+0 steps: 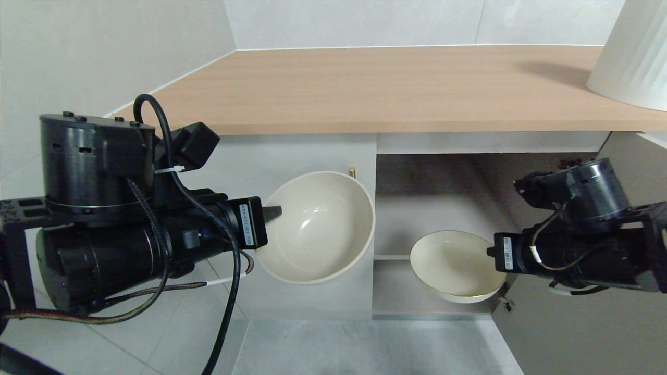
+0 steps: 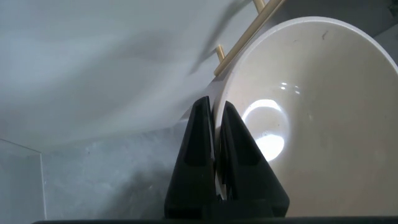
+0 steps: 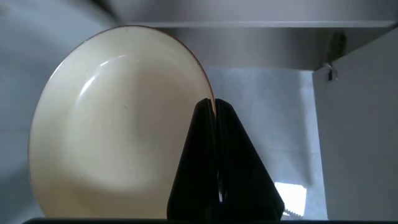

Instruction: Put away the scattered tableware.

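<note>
The left gripper (image 1: 274,212) is clenched on the large bowl (image 1: 320,229) rim; the right gripper (image 1: 491,252) pinches the shallow dish (image 1: 453,265) rim.

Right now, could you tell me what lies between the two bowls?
In the head view, the gap between the big bowl and the small bowl shows only the edge of the closed door and the open cabinet's shelf.
</note>
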Controlling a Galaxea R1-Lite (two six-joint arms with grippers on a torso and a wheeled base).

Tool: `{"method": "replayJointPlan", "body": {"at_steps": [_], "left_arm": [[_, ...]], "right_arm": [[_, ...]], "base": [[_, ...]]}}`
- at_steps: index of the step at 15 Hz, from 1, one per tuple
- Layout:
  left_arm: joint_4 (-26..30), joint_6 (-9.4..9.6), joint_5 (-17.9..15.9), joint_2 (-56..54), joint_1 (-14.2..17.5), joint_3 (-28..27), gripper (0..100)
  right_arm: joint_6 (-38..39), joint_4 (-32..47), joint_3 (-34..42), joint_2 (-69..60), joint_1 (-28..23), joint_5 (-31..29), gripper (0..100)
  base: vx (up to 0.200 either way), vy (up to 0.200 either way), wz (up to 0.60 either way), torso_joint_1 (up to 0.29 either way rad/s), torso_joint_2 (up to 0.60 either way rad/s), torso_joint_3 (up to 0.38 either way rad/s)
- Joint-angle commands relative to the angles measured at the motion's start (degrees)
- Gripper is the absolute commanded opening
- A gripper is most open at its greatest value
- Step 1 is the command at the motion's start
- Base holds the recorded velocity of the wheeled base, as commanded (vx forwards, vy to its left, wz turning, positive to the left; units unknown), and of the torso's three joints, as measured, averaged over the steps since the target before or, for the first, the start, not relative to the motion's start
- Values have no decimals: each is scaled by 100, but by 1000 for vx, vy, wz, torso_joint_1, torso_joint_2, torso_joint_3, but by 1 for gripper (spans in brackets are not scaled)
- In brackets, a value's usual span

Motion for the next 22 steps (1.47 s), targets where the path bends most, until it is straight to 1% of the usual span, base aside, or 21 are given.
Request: {"method": "replayJointPlan", "body": {"at_steps": [1, 3, 5, 7, 8, 11, 15, 16, 19, 20, 22], "left_arm": [[-1, -3, 2, 8, -8, 0, 0], [-1, -3, 2, 8, -17, 0, 0], [-1, -3, 2, 8, -17, 0, 0], [-1, -3, 2, 17, -26, 0, 0], [-1, -3, 2, 34, -35, 0, 0], [-1, -3, 11, 96, -78, 9, 0], [-10, -3, 20, 114, -87, 9, 0], [-1, -3, 11, 122, -87, 9, 0], [-1, -3, 20, 175, -96, 18, 0], [-10, 5, 11, 175, -96, 35, 0], [-19, 23, 11, 175, -96, 53, 0]], "right_arm": [[104, -610, -2, 1220, -227, -230, 0], [341, -1058, -11, 1686, -315, -379, 0], [482, -1770, -37, 2134, -474, -599, 0], [517, -2139, -72, 2371, -579, -696, 0], [666, -2341, -204, 2617, -658, -819, 0], [781, -2394, -723, 3180, -781, -1276, 0], [789, -2394, -1294, 3654, -799, -1478, 0], [833, -2394, -1514, 3821, -878, -1706, 0], [895, -2394, -1856, 4023, -939, -1856, 0], [895, -2385, -2059, 4155, -948, -2005, 0], [912, -2394, -2208, 4261, -983, -2207, 0]], "base": [[0, 0, 0, 0, 0, 0], [0, 0, 0, 0, 0, 0], [0, 0, 0, 0, 0, 0], [0, 0, 0, 0, 0, 0], [0, 0, 0, 0, 0, 0], [0, 0, 0, 0, 0, 0], [0, 0, 0, 0, 0, 0], [0, 0, 0, 0, 0, 0], [0, 0, 0, 0, 0, 0], [0, 0, 0, 0, 0, 0], [0, 0, 0, 0, 0, 0]]}}
